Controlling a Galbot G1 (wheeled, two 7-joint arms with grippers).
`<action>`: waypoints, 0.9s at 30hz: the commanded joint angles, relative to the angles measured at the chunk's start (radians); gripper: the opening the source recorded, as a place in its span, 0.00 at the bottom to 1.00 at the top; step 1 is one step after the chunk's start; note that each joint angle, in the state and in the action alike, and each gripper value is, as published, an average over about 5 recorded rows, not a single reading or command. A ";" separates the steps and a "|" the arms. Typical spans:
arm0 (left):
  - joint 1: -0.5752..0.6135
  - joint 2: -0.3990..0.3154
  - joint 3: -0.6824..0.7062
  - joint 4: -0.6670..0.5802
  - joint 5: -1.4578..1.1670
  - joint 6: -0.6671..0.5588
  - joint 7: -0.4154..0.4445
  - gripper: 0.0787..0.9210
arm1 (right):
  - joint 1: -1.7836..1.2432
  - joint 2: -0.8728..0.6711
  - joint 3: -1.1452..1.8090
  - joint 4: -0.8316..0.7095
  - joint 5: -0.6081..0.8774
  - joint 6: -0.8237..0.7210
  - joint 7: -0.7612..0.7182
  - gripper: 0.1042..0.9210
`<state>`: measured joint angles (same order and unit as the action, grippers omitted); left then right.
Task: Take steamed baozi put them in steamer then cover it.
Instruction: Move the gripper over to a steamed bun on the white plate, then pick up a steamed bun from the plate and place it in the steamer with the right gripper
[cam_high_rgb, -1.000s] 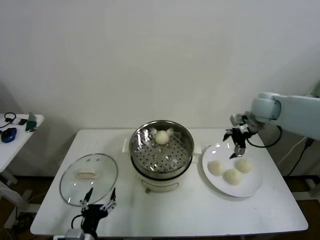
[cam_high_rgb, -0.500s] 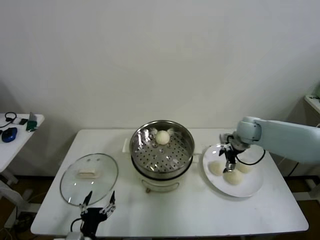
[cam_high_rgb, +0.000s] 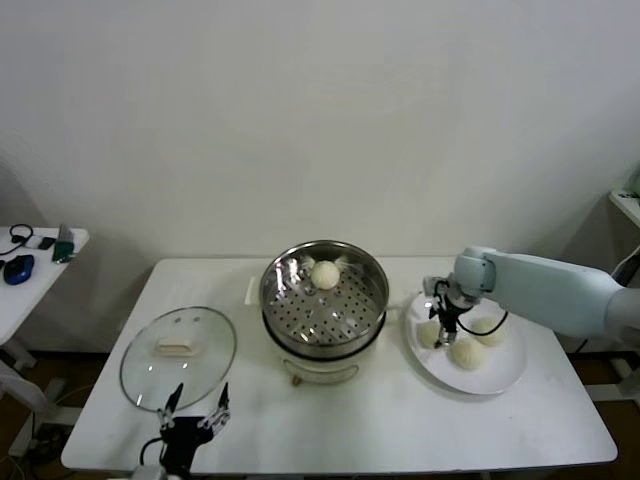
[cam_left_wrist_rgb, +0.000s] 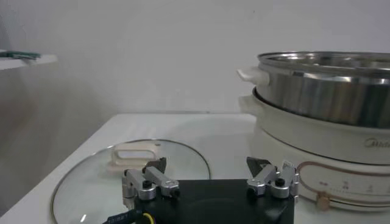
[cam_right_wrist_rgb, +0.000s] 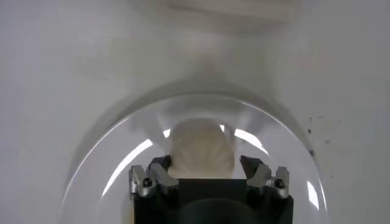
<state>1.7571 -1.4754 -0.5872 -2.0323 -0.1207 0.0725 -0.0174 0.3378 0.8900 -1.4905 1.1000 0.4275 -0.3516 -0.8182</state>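
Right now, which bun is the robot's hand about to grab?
The leftmost bun on the white plate, nearest the steamer. The right gripper straddles it with open fingers; the other two sit untouched.

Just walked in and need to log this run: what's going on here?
The right gripper is down over the white plate, open, with its fingers either side of a steamed baozi there; two more lie on the plate. One baozi already sits in the steamer. The cover lies on the table left of the pot. The left gripper waits open near the cover.
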 joint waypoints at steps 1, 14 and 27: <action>0.002 0.000 -0.001 -0.004 -0.001 0.000 -0.001 0.88 | -0.026 0.016 0.024 -0.031 -0.016 -0.007 -0.007 0.69; -0.001 0.001 -0.002 -0.021 -0.001 0.010 -0.003 0.88 | 0.461 -0.030 -0.185 0.088 0.155 0.069 -0.135 0.65; -0.010 0.007 0.010 -0.038 -0.002 0.021 0.000 0.88 | 0.783 0.184 -0.084 0.328 0.488 -0.029 -0.123 0.65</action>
<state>1.7471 -1.4692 -0.5771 -2.0687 -0.1221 0.0924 -0.0180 0.9296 0.9772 -1.6063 1.3026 0.7444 -0.3376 -0.9466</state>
